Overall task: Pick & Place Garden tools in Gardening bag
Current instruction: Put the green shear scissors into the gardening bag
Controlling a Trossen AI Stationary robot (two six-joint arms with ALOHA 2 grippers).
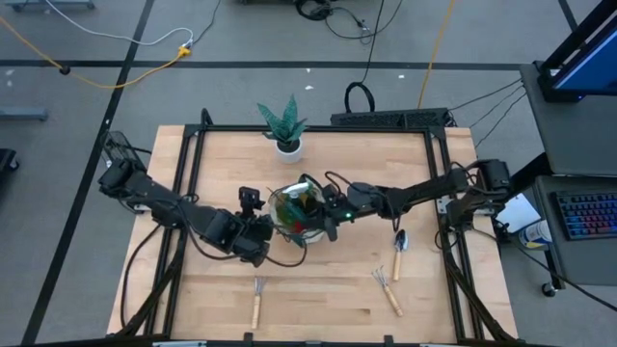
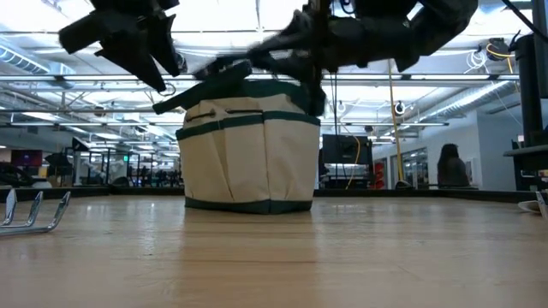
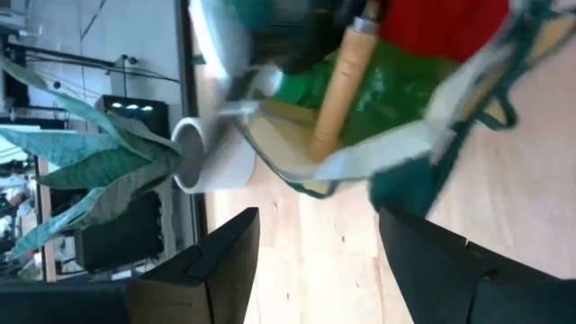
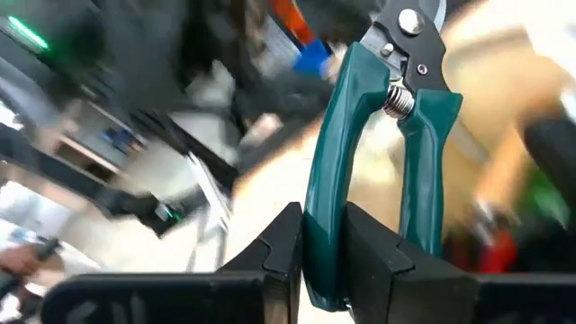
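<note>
The bag (image 1: 293, 214) stands mid-table, and its mouth is crowded: a red glove (image 3: 441, 22), a green bottle (image 3: 396, 81) and a wooden handle (image 3: 340, 85) fill much of it. The right gripper (image 1: 326, 214) blocks the rim at three o'clock, clamped on teal-handled shears (image 4: 378, 144). The left gripper (image 1: 262, 241), fingers spread, closes off the seven o'clock side. At twelve o'clock the potted plant (image 1: 285, 130) stands near the bag. Toward six o'clock the wood lies open as far as a hand rake (image 1: 257, 299), a second rake (image 1: 388, 287) and a trowel (image 1: 398, 253).
</note>
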